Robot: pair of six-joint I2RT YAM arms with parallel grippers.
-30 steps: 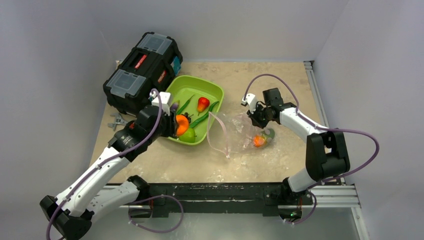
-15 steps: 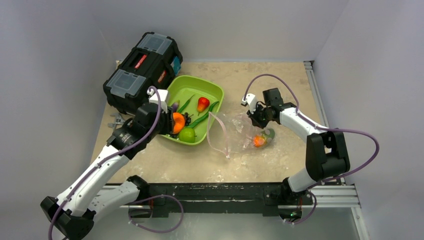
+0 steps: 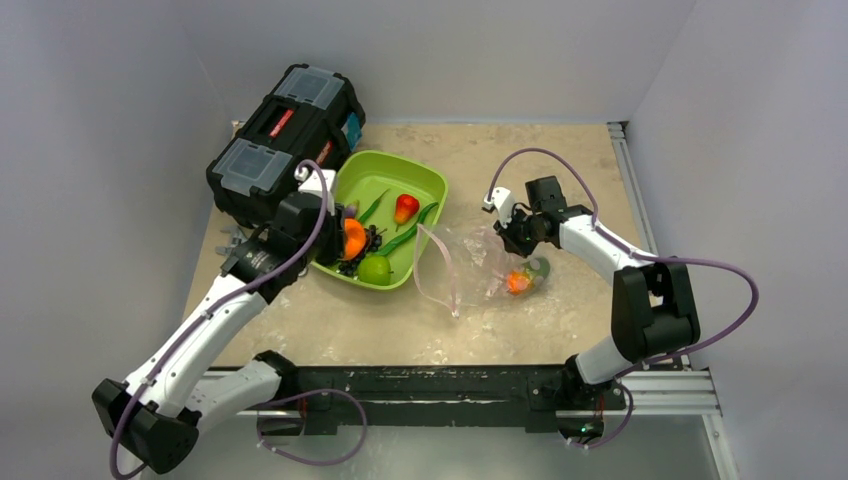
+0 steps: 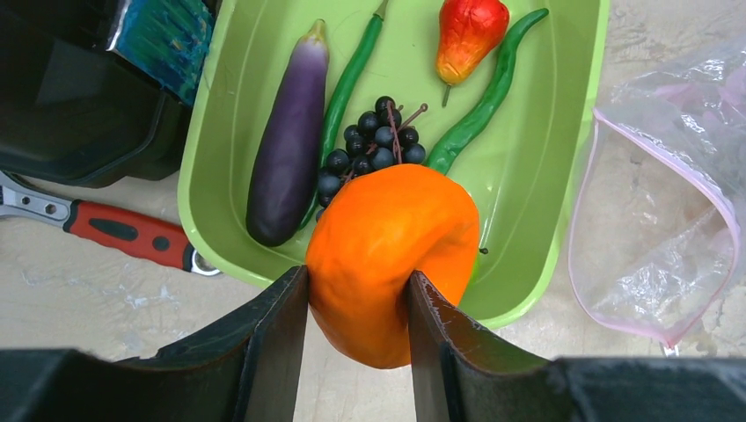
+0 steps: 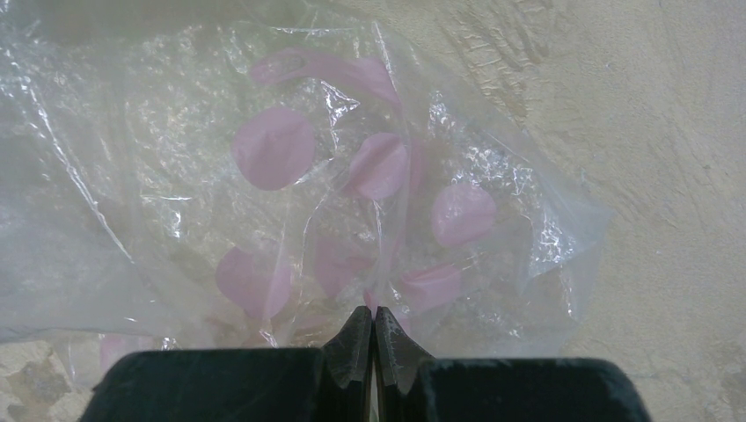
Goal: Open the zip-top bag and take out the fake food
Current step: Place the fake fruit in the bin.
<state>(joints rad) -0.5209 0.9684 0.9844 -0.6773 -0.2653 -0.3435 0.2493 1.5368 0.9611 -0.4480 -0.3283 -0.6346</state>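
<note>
My left gripper (image 4: 358, 277) is shut on an orange fruit (image 4: 387, 255) and holds it above the near rim of the lime-green tray (image 4: 581, 132). In the tray lie a purple eggplant (image 4: 286, 158), dark grapes (image 4: 374, 145), a red pear (image 4: 468, 35), two long green pods (image 4: 488, 97) and a lime-green ball (image 3: 375, 268). The clear zip-top bag (image 3: 470, 260) lies right of the tray with its pink-edged mouth gaping. An orange-green mango (image 3: 520, 278) sits inside it. My right gripper (image 5: 372, 312) is shut on a pinch of the bag's plastic (image 5: 290, 176) at its far right.
A black toolbox (image 3: 285, 140) stands against the tray's far left side. A red-handled wrench (image 4: 123, 230) lies on the table left of the tray. A metal rail (image 3: 630, 190) runs along the table's right edge.
My left arm has carried the orange fruit a little left and farther back, over the tray's near-left part. The right arm and the bag have not moved.
</note>
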